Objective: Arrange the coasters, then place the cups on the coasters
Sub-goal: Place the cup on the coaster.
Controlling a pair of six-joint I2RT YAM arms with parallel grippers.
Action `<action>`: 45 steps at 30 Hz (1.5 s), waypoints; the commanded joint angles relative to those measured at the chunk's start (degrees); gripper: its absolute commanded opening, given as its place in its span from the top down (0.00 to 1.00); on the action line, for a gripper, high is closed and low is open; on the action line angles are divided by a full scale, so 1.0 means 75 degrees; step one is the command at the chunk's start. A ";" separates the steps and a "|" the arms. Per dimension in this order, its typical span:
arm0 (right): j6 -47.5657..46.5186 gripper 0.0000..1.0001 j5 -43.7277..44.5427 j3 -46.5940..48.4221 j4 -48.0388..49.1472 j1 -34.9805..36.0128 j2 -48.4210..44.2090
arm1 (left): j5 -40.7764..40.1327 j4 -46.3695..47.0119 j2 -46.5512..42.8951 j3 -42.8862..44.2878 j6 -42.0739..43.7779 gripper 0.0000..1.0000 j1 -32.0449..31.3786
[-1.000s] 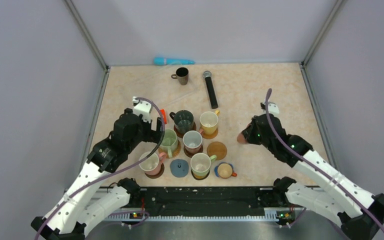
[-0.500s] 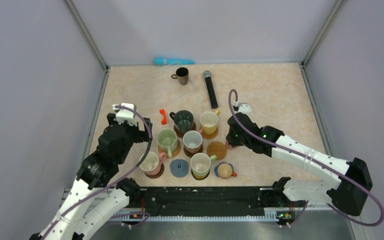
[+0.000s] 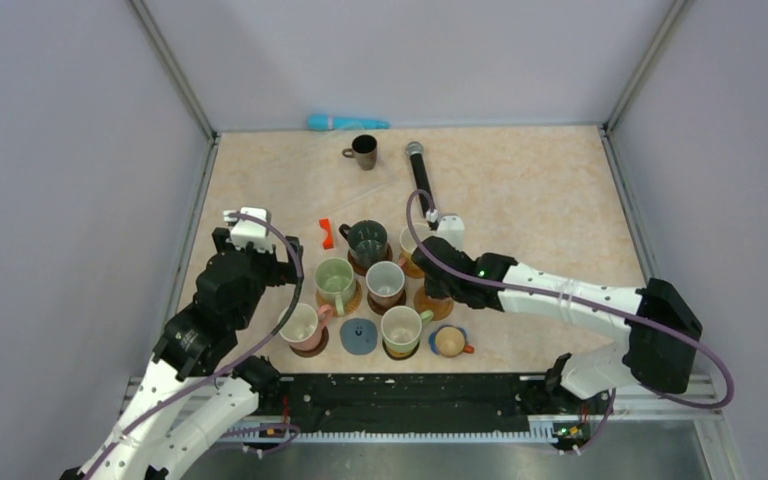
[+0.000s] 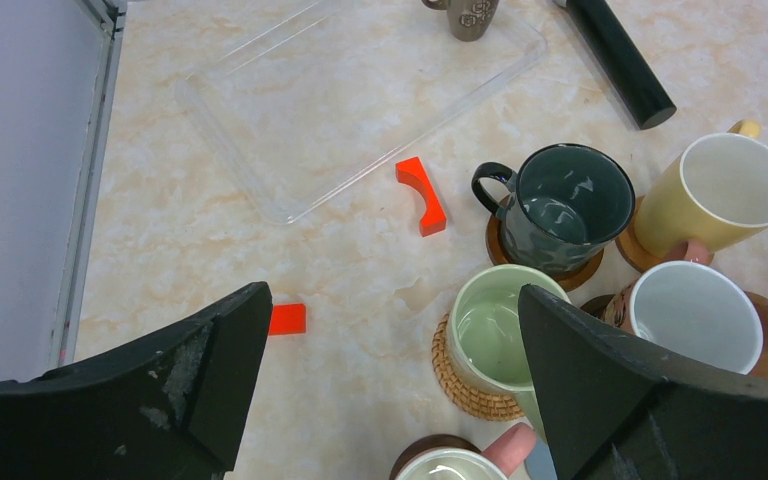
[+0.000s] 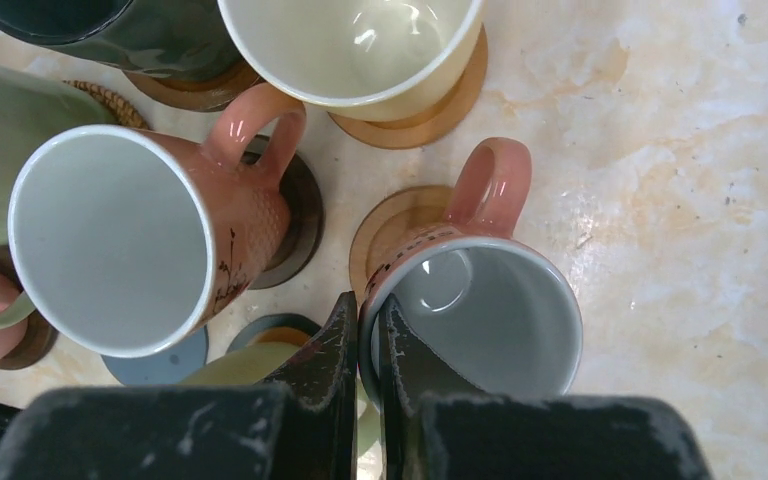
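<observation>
The right gripper [image 5: 367, 310] pinches the rim wall of a pink cup [image 5: 490, 330], 1 finger inside the cup and 1 outside, the 2 fingers nearly pressed together on the thin ceramic. The cup hangs upright with its mouth up; its handle points to the back, and the cup's body lies to the right of the fingertips.

The move turns on the bare wooden coaster [image 5: 390, 225]; it lies directly beneath the cup, at the right edge of the cluster. Only a crescent of it shows, on the left side; whether the base already touches it, I cannot tell. Judging from that crescent, the cup may sit slightly off the disc's centre, to the right; a short shift to the left would likely centre it.

2 neighbours stand close: a second pink cup [image 5: 110, 240] just beside on the left, and a yellow cup [image 5: 360, 40] beyond the handle; room to drift is small.

The left gripper [image 4: 392, 300] has its fingers spread wide and holds nothing; it hovers on the far side of the cluster, well apart from this coaster, so the right arm is the nearer 1.
</observation>
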 commanded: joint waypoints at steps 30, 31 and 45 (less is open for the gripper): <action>0.0370 1.00 0.0767 0.1160 -0.0387 0.0599 0.1144 | -0.0031 0.0393 -0.0063 -0.0066 -0.0054 0.01 -0.0016; 0.0366 1.00 0.0757 0.1176 -0.0407 0.0602 0.1184 | -0.0034 0.0401 -0.0061 -0.0067 -0.0055 0.01 -0.0008; 0.0388 0.75 0.0819 0.1488 -0.0547 0.0636 0.1242 | -0.0026 0.0397 -0.0059 -0.0062 -0.0051 0.01 -0.0012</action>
